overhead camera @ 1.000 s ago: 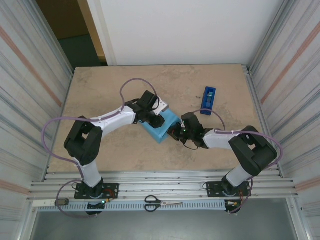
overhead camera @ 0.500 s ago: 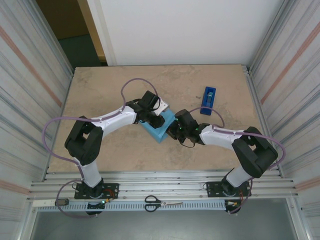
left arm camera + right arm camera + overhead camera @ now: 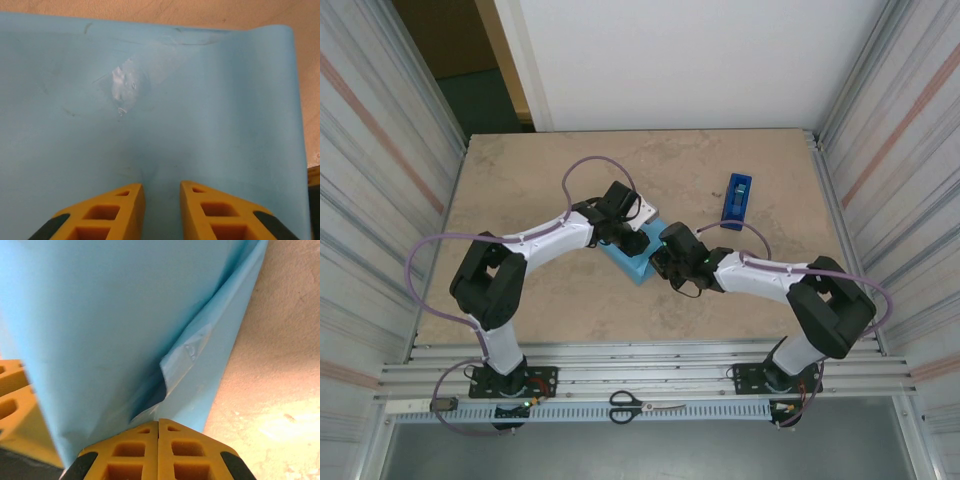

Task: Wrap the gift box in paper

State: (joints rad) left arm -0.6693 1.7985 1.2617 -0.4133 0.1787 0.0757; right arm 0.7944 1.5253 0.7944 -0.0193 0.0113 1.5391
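The paper point(image 3: 638, 264), sky-blue face outward, is folded into a small squat package in the middle of the table. The gift box is hidden inside it. My left gripper point(image 3: 636, 240) sits on the package's far top; in the left wrist view its tips point(image 3: 162, 192) stand slightly apart on the flat paper point(image 3: 150, 100), with nothing between them. A clear tape patch point(image 3: 125, 85) lies ahead of them. My right gripper point(image 3: 661, 262) is shut, its tips point(image 3: 158, 422) pushed against a folded side flap point(image 3: 187, 357) of the paper.
A dark-blue tape dispenser point(image 3: 737, 200) stands at the back right of the tan table point(image 3: 540, 180). Scissors point(image 3: 645, 405) lie on the front rail between the arm bases. Corrugated metal walls close both sides.
My right gripper has turned in place at the package's right side. The left gripper has stayed in place on top.
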